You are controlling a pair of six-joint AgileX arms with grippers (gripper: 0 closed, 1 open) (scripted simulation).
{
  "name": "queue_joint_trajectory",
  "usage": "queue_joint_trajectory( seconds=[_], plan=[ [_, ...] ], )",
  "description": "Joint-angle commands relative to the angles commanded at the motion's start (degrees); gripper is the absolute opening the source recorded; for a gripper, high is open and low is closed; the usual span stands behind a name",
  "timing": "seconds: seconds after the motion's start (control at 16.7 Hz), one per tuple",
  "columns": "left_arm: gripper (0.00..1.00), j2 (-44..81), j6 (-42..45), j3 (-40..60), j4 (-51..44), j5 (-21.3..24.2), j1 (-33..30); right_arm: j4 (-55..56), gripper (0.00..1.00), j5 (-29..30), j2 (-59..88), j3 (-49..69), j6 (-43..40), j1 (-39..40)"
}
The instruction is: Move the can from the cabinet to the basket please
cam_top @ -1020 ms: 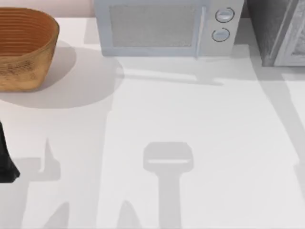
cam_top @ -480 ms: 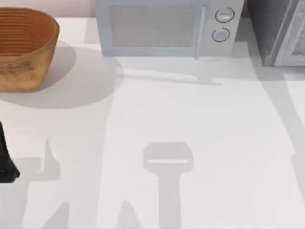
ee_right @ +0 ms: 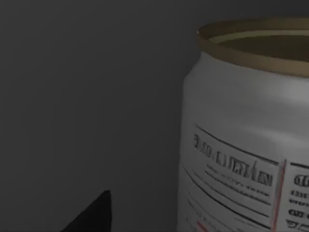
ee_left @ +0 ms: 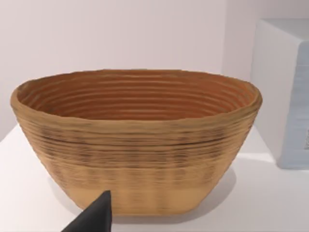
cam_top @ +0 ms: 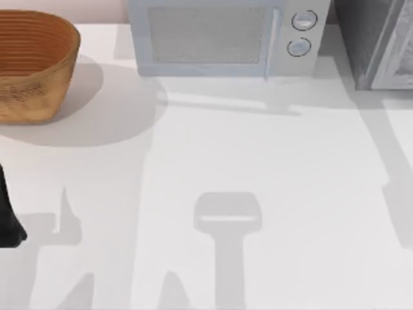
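Inside the cabinet (cam_top: 374,39), the can (ee_right: 241,135) stands upright.

Basket (cam_top: 32,64) far left on table (cam_top: 258,168); microwave (cam_top: 222,39) at back centre; cabinet (cam_top: 377,42) far right, beside microwave.

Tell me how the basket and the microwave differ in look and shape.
The basket is brown, ribbed wicker with rounded walls; the microwave is pale grey, smooth and boxy. The basket is open at the top, showing its inside; the microwave is closed, with a front panel and two round knobs. Both stand on the white table, along its far side.
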Motion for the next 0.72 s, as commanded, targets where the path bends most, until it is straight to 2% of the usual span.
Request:
queue_joint_trajectory(
  seconds=[0.42,0.72],
  plan=[
    [1.00,0.0,0.0,0.0,0.0,0.0,0.0,-0.7,1.00,-0.3,2.6,3.3,0.0,-0.4],
    [1.00,0.0,0.0,0.0,0.0,0.0,0.0,-0.7,0.62,-0.3,2.6,3.3,0.0,-0.4]
  ],
)
